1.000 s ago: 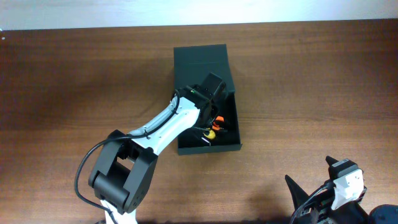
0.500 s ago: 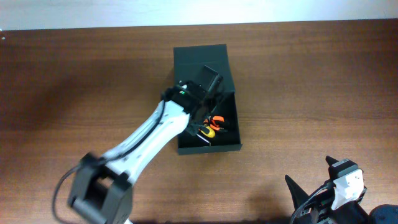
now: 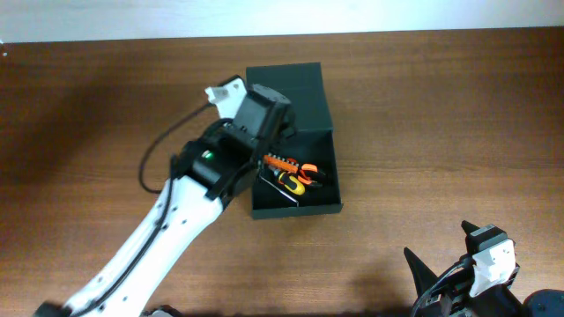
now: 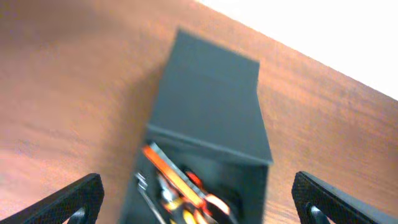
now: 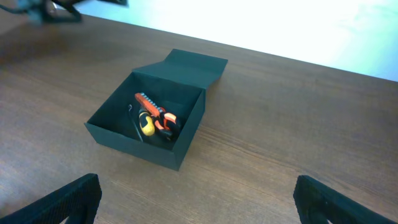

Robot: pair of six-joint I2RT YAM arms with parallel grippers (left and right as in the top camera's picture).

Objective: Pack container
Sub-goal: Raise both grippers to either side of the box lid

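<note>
The left fingers (image 4: 81, 196) are spread wide and empty above the container (image 3: 297, 210), likely poised to reach its flap lid (image 3: 286, 88). The right fingers (image 5: 74, 199), equally wide and empty, wait at the near edge of the worktop (image 3: 441, 114). The container sits mid-worktop, mouth up, with orange-handled tools (image 3: 295, 172) inside. Its long axis runs away from the robot, and the lid is laid back at the far end, leaving the mouth free for packing.

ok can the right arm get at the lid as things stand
Probably yes: the lid lies open behind the box, with only bare table between it and the right tool.
</note>
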